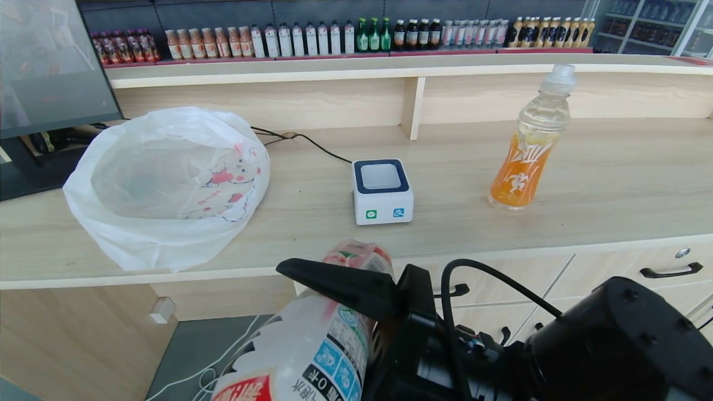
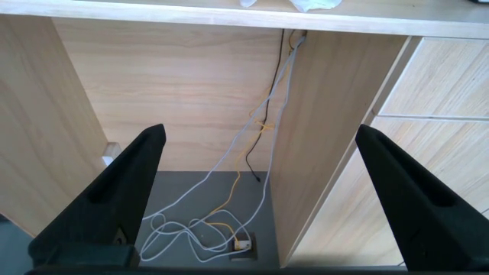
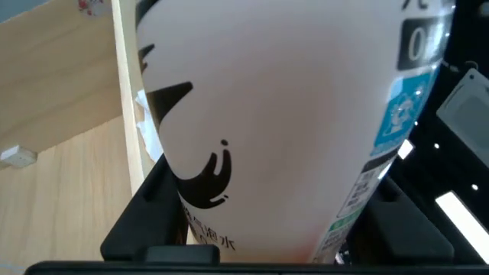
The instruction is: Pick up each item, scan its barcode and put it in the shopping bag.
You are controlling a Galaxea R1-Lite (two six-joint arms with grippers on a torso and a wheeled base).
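Observation:
My right gripper point(image 1: 356, 312) is shut on a white drink bottle point(image 1: 312, 345) with a pink top and printed label, held tilted near and well above the counter's front edge. In the right wrist view the white drink bottle point(image 3: 290, 130) sits between the dark fingers point(image 3: 145, 221). On the counter stand a white barcode scanner point(image 1: 382, 191) with a blue-rimmed window, an open white shopping bag point(image 1: 167, 184) to its left, and an orange drink bottle point(image 1: 529, 145) to its right. My left gripper point(image 2: 260, 198) is open in front of the counter, with nothing between its fingers.
A dark monitor point(image 1: 50, 61) stands at the counter's far left, behind the bag. A black cable point(image 1: 312, 142) runs from the scanner toward the back. A shelf of bottles point(image 1: 345, 36) lines the rear. Drawers with a black handle point(image 1: 671, 271) sit below the counter; loose cables point(image 2: 214, 221) lie on the floor.

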